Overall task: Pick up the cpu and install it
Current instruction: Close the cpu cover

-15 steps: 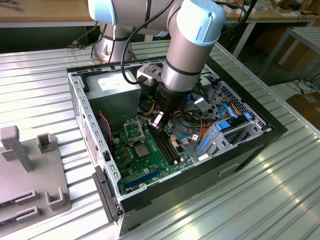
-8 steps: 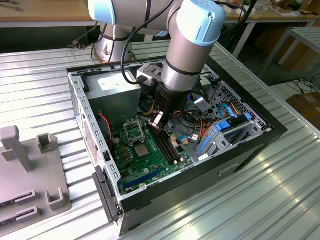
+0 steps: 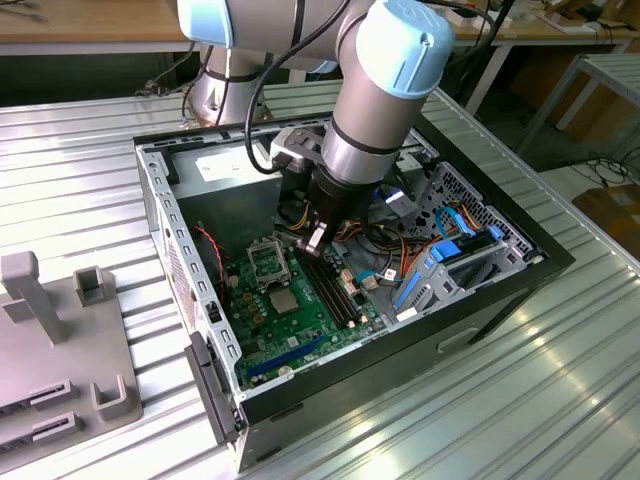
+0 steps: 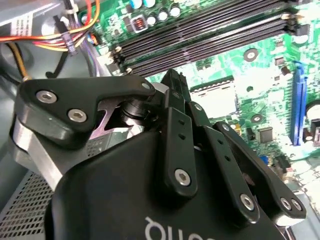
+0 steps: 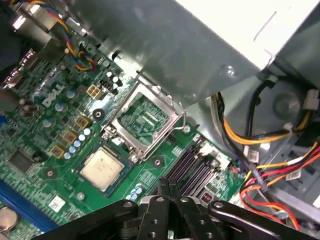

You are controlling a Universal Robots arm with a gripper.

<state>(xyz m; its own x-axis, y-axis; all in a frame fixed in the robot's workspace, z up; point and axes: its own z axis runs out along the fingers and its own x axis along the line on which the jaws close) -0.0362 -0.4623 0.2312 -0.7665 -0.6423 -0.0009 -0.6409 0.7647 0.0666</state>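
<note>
The cpu (image 5: 102, 167) is a pale silver-grey square lying flat on the green board, inside a dark-edged square seat. It also appears in the exterior view (image 3: 283, 302) and in the second wrist view (image 4: 215, 97). Beside it stands a metal-framed square socket frame (image 5: 142, 120) with green showing through its window. My gripper (image 5: 168, 186) hangs just above the board near the memory slots, a short way from the cpu and apart from it. Its black fingers (image 4: 172, 82) are shut together, with nothing visible between them. In the exterior view the gripper (image 3: 315, 240) is inside the open computer case.
Black memory slots (image 5: 192, 172) run right beside the fingertips. Orange, yellow and red cables (image 5: 260, 175) bundle near the grey power supply box (image 5: 210, 50). A blue drive cage (image 3: 450, 255) fills the case toward the exterior view's right. A grey fixture (image 3: 60, 330) stands on the table.
</note>
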